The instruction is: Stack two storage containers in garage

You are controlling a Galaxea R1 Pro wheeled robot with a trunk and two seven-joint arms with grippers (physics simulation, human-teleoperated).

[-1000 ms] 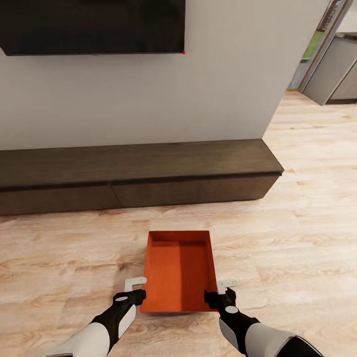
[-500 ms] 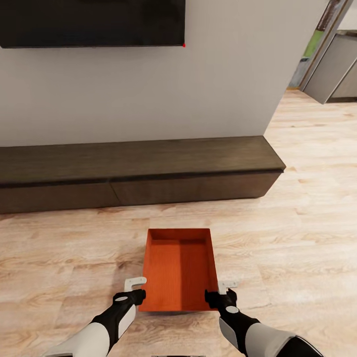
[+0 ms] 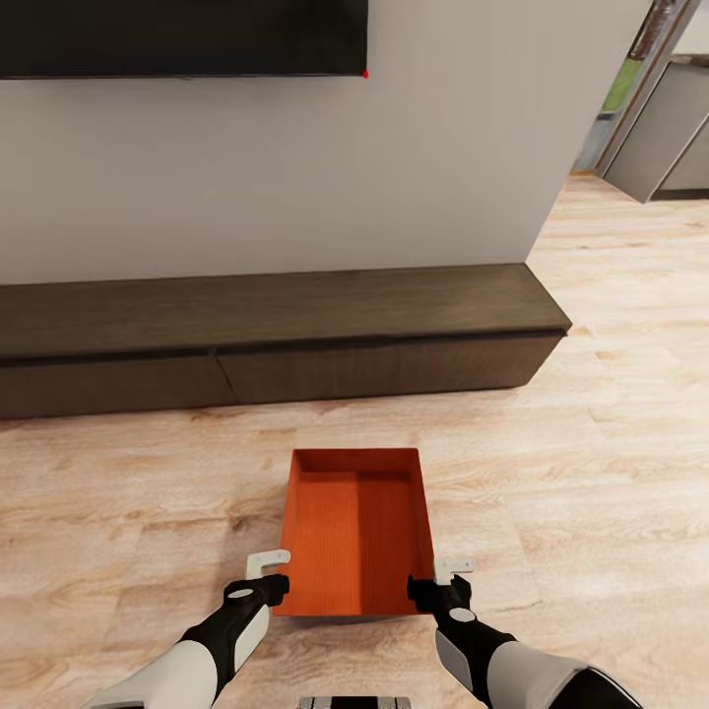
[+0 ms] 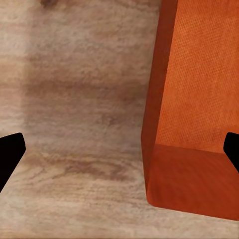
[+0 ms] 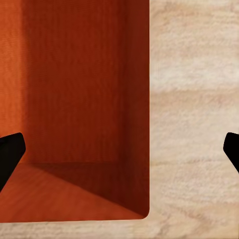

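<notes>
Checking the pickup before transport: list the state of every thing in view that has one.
storage container: upright, open-top, empty, straddled at its near corners by both grippers.
left gripper: open, fingers either side of the near-left corner wall.
right gripper: open, straddling the near-right corner wall.
TV: screen dark.
TV bench: fronts shut.

Both arms extended forward, left end effector (image 3: 268, 569) and right end effector (image 3: 445, 574) spread wide
</notes>
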